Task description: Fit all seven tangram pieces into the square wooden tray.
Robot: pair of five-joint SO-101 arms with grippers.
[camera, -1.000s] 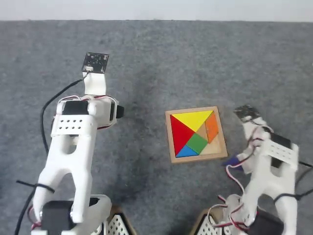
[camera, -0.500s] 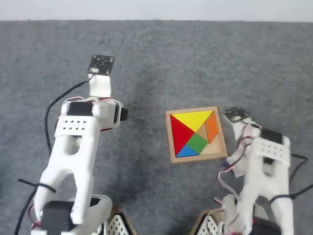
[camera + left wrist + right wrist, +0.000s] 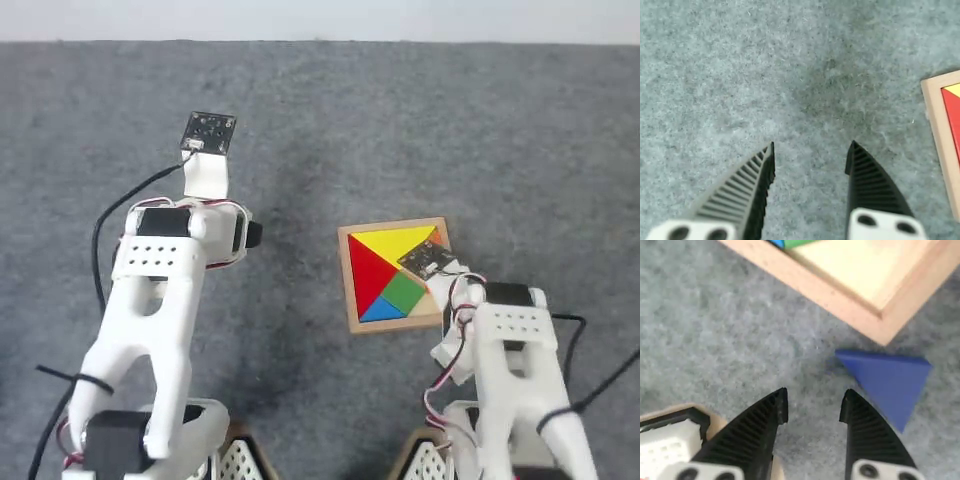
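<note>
- The square wooden tray [image 3: 346, 282] sits on grey carpet [image 3: 300, 120], and the right arm [image 3: 510, 345] hides its near corner.
- A dark blue triangle [image 3: 888, 380] lies outside the tray, just beside that corner.
- The right gripper [image 3: 815, 391] is near the triangle with its fingers parted.
- The left gripper [image 3: 812, 145] is spread wide over the carpet.

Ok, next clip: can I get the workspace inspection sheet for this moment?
Surface: grey carpet, flat.
Job's things: tray holds yellow piece, red piece, green piece; one corner bare; dark blue triangle lies outside on the carpet by that corner.
Clutter: nothing seen.
Grippers: left gripper jaws open over bare carpet; right gripper jaws open beside the triangle.
Cables: black cable by the left arm; thin wires on the right arm.
Surroundings: pale wall beyond the carpet.
</note>
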